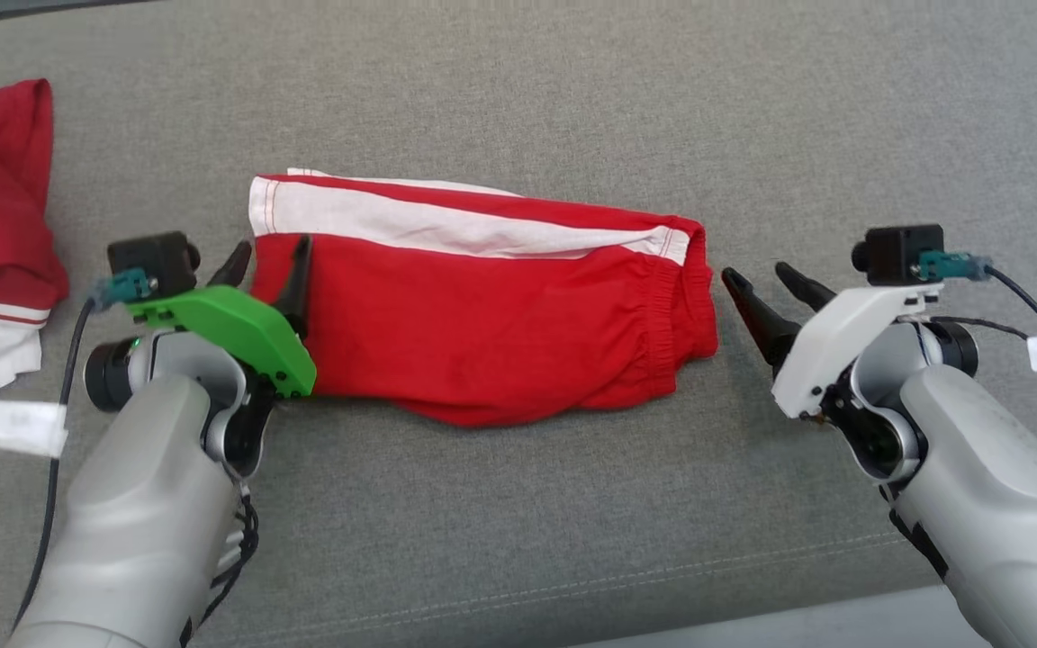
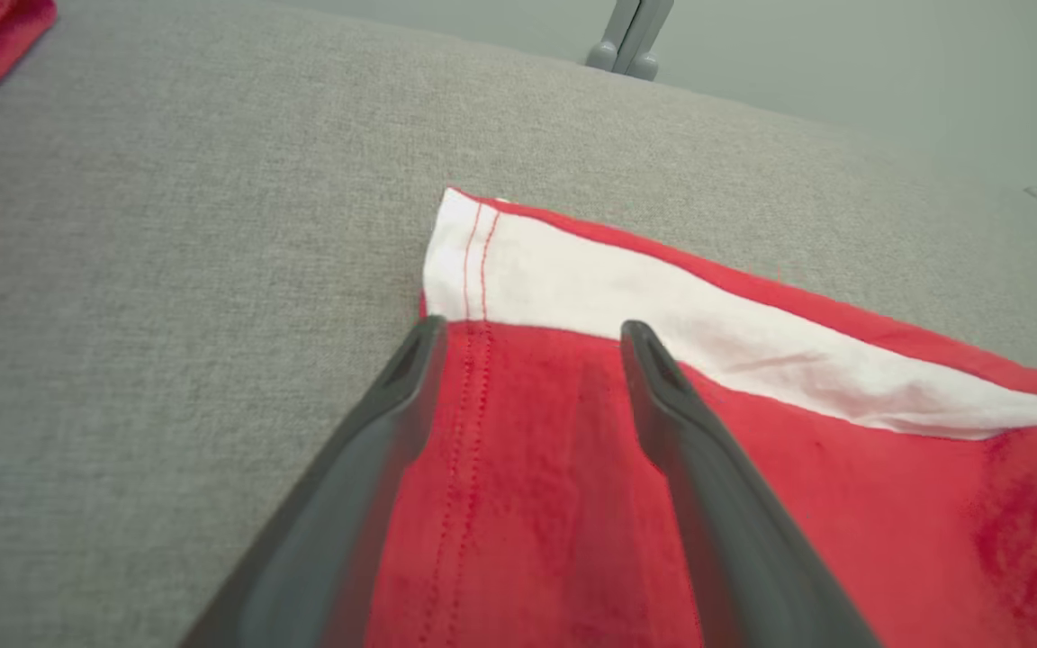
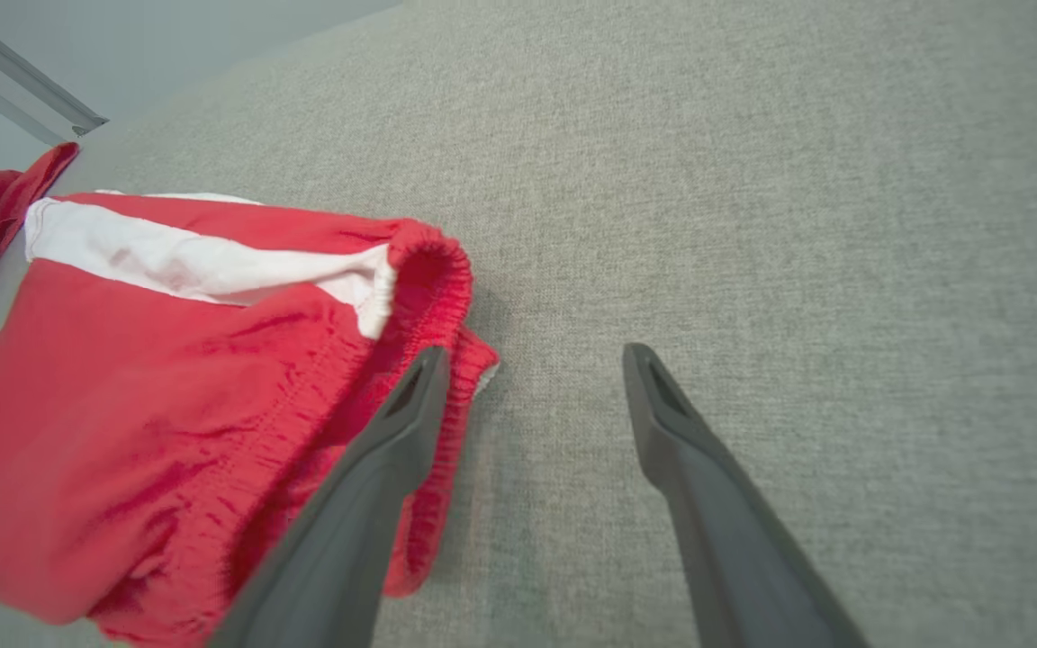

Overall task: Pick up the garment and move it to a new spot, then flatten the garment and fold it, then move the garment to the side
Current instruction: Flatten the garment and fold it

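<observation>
Now the red garment [image 1: 482, 315] lies at the middle of the grey surface [image 1: 518, 90], seemingly folded already, its long axis running left to right with the hem leftward and the waistband rightward, so the left pincer [image 1: 274, 245], spread over the hem, and the right pincer [image 1: 754, 270], spread just beside the waistband, bracket both ends, probably to shift it aside.

A wide grey woven fabric surface [image 1: 518, 90], with a stitched seam [image 1: 572, 587] along its near edge, lies under soft even light, and past its far edge a pale grey floor [image 2: 843, 54] holds grey metal furniture legs [image 2: 626, 36].
</observation>
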Robot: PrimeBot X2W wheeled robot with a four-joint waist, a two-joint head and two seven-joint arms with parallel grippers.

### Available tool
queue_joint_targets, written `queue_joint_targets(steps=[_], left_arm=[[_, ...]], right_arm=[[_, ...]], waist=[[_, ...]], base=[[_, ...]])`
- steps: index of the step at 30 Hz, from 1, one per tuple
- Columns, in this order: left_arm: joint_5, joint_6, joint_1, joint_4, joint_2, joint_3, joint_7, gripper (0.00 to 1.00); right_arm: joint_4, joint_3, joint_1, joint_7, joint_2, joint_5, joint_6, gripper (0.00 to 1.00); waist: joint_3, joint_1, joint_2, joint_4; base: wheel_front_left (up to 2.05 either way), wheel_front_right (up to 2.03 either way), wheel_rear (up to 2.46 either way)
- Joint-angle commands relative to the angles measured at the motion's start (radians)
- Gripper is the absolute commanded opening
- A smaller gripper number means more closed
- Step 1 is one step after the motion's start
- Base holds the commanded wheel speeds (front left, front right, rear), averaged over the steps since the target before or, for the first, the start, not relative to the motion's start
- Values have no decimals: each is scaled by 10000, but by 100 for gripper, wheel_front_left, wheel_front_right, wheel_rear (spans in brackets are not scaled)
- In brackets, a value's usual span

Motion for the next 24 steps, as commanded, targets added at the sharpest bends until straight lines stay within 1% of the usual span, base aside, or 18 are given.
queue_joint_targets(steps=[1,4,9,12,15,17,19,21,22,23,24], left_arm=[[-153,91,247,-48,96,112,-74,100],[-447,195,780,-183,115,319,-50,100],[-979,90,1320,-461,24,489,548,100],[-1196,189,1455,-578,-2,521,940,100],[-1158,423,1561,-593,111,478,1130,100],[-1181,484,1599,-601,107,437,1275,100],[-1194,500,1595,-629,86,427,1304,100],[-1313,410,1622,-709,-18,421,1414,100],[-1341,399,1629,-746,-54,441,1394,73],[-1355,411,1633,-763,-70,458,1368,30],[-1363,421,1642,-784,-68,474,1332,0]], right_arm=[[-93,-97,247,-126,-120,52,-4,100],[-381,-404,753,-303,-325,121,-4,100],[-989,-897,1458,-344,-506,58,-4,100],[-1393,-1141,1753,-244,-477,-45,-2,100],[-1758,-1304,1954,-89,-366,-192,-2,100],[-1980,-1373,2051,20,-273,-287,-2,100],[-2093,-1411,2100,60,-241,-338,-2,100],[-2280,-1501,2213,160,-152,-424,-4,100],[-2359,-1539,2262,177,-101,-442,-2,100],[-2443,-1576,2294,213,-50,-492,-2,100],[-2514,-1618,2328,247,-7,-517,-2,100]], waist=[[-254,0,-1,115],[-379,0,-1,160],[-451,0,-1,91],[-433,0,-1,-43],[-390,0,-1,-225],[-353,0,-1,-353],[-335,0,-1,-407],[-306,0,-1,-494],[-299,0,-1,-520],[-293,0,-1,-546],[-291,0,-1,-569]], base=[[0,0,0],[0,0,0],[0,0,0],[0,0,0],[0,0,0],[0,0,0],[0,0,0],[0,0,0],[0,0,0],[0,0,0],[0,0,0]])
